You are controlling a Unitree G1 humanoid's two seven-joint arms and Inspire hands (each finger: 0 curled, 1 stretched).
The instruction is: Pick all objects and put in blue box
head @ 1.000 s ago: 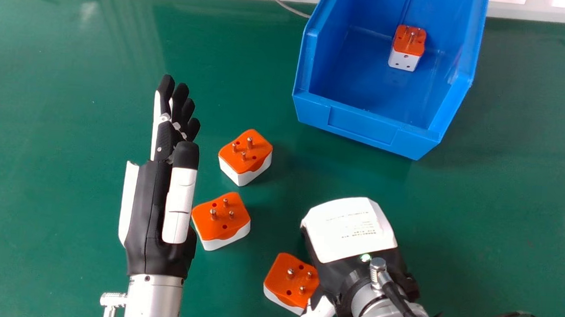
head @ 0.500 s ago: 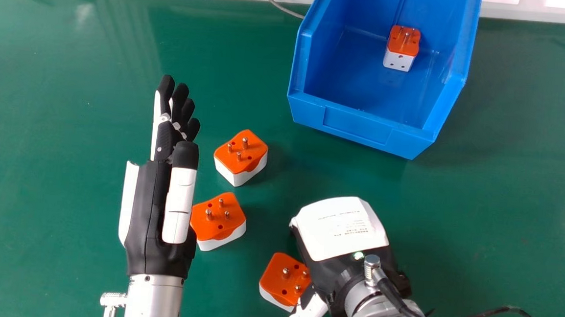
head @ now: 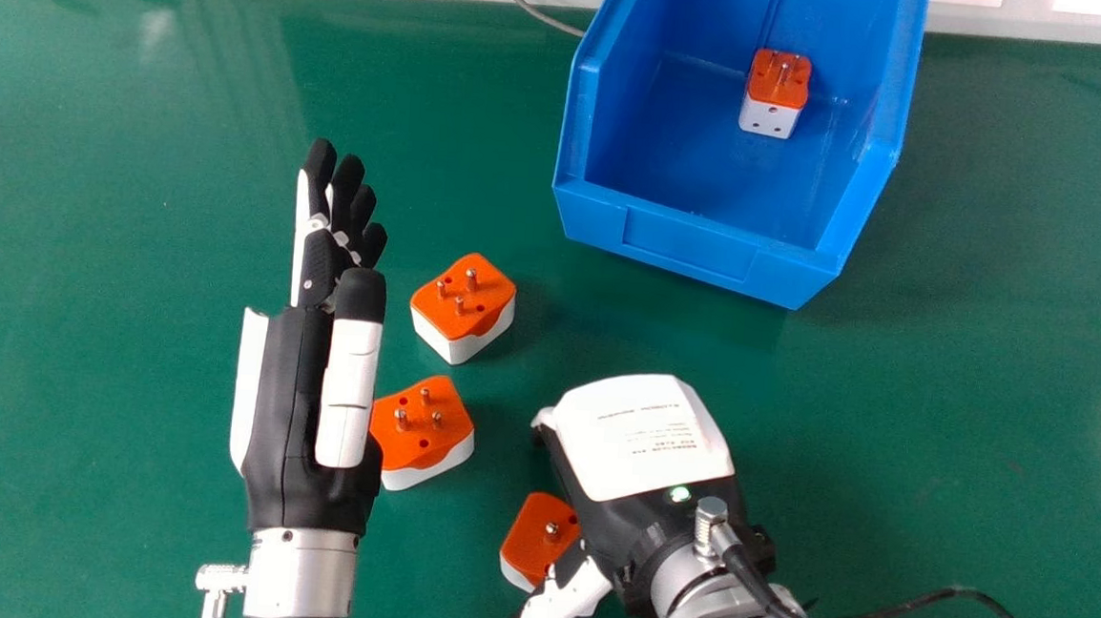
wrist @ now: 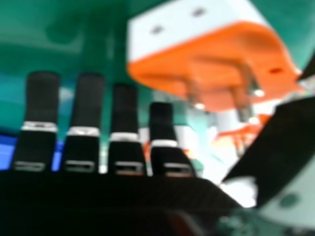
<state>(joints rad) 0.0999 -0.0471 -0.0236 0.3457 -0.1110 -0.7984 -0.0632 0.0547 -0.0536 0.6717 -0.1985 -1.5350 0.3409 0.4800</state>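
So our nearest plug adapter point(head: 529, 542) sits on the tabletop point(head: 991, 298), and from it, our right robot hand point(head: 643, 444) is at 1-2 o'clock, covering part of it and sitting between it and the blue box point(head: 688, 246) at 1 o'clock. The second adapter point(head: 424, 430) is at 10, partly behind our open left robot hand point(head: 291, 408); the third adapter point(head: 463, 304) is at 11. One boxed adapter point(head: 774, 89) is inside. Only the right hand view gives us that right hand's fingers point(wrist: 86, 108): pretty straight, wide open, gripping nothing, plus an adapter's holed white side.
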